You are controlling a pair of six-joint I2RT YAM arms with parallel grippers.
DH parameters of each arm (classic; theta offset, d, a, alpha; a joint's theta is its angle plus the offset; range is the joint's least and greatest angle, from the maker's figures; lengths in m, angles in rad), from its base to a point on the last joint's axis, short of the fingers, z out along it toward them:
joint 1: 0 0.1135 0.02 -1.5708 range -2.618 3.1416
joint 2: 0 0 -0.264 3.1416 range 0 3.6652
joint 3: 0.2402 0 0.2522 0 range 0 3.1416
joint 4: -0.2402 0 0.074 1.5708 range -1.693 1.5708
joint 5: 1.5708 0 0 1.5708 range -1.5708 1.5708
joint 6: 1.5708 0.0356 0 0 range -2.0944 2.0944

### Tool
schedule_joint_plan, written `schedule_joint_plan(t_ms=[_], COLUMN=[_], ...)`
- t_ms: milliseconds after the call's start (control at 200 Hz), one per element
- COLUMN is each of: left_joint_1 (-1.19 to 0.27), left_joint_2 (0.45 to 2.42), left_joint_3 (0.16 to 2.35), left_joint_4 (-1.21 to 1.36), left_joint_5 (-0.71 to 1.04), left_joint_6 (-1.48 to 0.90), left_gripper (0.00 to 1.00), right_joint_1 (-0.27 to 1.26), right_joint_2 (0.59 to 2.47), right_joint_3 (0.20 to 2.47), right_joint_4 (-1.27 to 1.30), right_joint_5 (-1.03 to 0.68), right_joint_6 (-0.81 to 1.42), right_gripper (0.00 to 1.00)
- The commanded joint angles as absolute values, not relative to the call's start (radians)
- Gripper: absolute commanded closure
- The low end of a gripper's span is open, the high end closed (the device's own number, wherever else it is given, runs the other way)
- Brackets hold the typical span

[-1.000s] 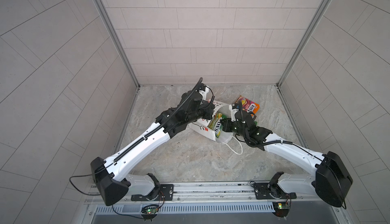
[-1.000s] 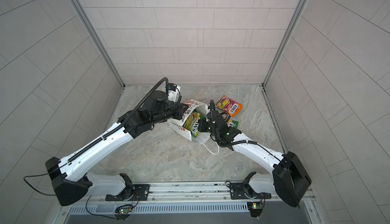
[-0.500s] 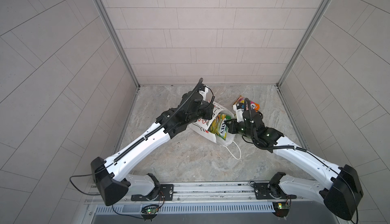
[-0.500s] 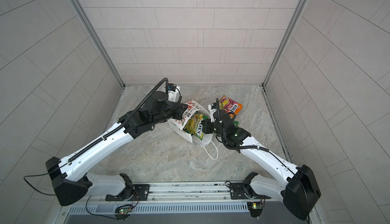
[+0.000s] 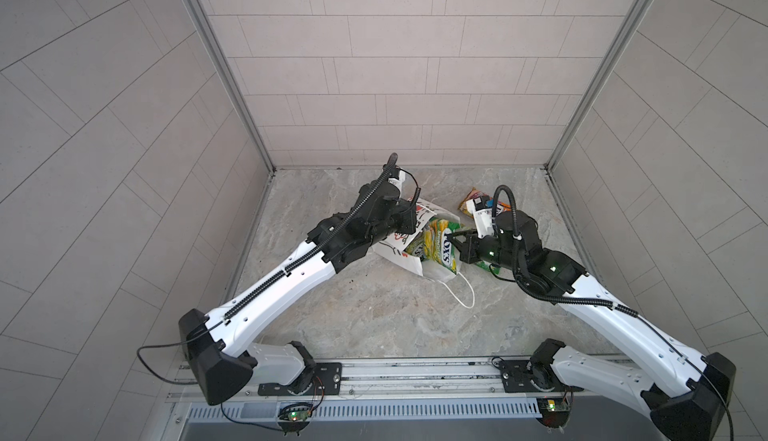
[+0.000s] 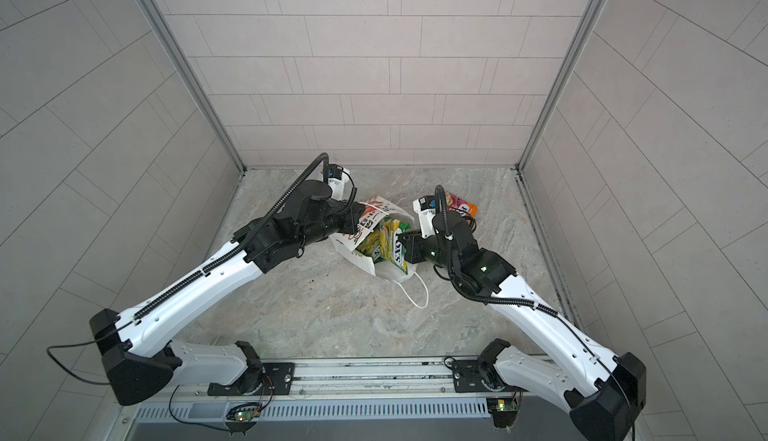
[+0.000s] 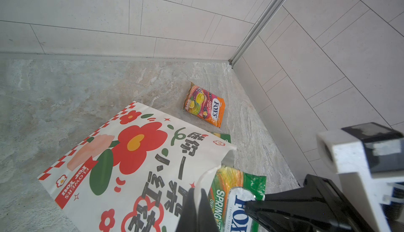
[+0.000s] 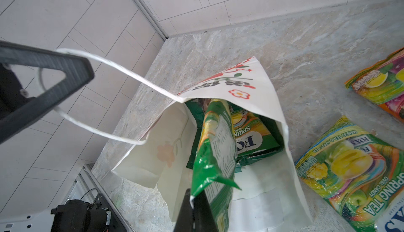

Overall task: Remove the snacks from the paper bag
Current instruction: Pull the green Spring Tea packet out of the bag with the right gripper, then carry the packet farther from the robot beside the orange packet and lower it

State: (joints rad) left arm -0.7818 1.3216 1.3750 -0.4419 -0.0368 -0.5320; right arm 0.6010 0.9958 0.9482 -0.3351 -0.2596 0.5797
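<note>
**Left arm:** reaches from its base at 7 o'clock toward the middle of the table. The left gripper (image 7: 196, 192) has its jaws closed on the cord handle (image 8: 122, 73) of the paper bag (image 6: 357, 258). The cord is taut and lifts the bag's upper wall.

**Right arm:** reaches from its base at 5 o'clock, wrist pointing toward 9 o'clock at the bag's mouth. The right gripper (image 8: 193, 200) has its jaws pinched tight on the corner of a yellow-green FOX'S Spring Tea packet (image 8: 216, 154). The packet hangs edge-on at the mouth with its far end inside the bag.

**Paper bag:** white, with a red flower with a yellow centre, green leaves, black lettering, "FLOWERS For You" on a red band and a red checked border.
- It lies on its side near the middle of the grey marbled table (image 5: 374, 314), mouth toward 4 o'clock, lower wall flat on the table.
- The second cord handle (image 5: 465, 293) trails loose on the table toward 5 o'clock.

**Contents of bag:**
- the gripped packet, partway in;
- a second FOX'S packet (image 8: 251, 137), lying deeper inside;
- under it, a dark green bag (image 8: 194, 115), print mostly hidden.

**Outside the bag:**
- a loose yellow-green FOX'S Spring Tea packet (image 8: 349, 176), flat on the table just beside the mouth at 3 o'clock of the bag, largely under the right wrist in both top views;
- an orange-pink FOX'S packet (image 7: 205, 106), flat at 1 o'clock of the bag and apart from it.
</note>
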Motion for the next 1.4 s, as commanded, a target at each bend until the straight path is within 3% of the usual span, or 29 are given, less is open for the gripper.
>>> schedule_joint_plan(t_ms=[0, 255, 660, 1076, 1231, 1396], left_joint_1=[-0.785, -0.785, -0.784, -0.785, -0.785, -0.785], left_joint_2=[1.304, 1.303, 1.292, 1.293, 1.290, 1.285], left_joint_3=[1.384, 1.383, 1.372, 1.367, 1.367, 1.360], left_joint_4=[-0.456, -0.459, -0.454, -0.451, -0.449, -0.447], left_joint_5=[-0.074, -0.075, -0.068, -0.065, -0.063, -0.058], left_joint_6=[-0.543, -0.543, -0.534, -0.534, -0.532, -0.531], left_gripper=[1.00, 1.00, 1.00, 1.00, 1.00, 1.00], right_joint_1=[0.599, 0.596, 0.586, 0.503, 0.365, 0.096], right_joint_2=[0.945, 0.863, 0.707, 0.706, 0.745, 0.807], right_joint_3=[0.998, 1.043, 1.133, 1.230, 1.221, 1.162], right_joint_4=[-0.351, -0.413, -0.586, -0.811, -0.820, -0.736], right_joint_5=[-0.269, -0.238, -0.048, 0.167, 0.100, -0.162], right_joint_6=[0.553, 0.539, 0.469, 0.423, 0.400, 0.386], right_gripper=[1.00, 1.00, 1.00, 1.00, 1.00, 1.00])
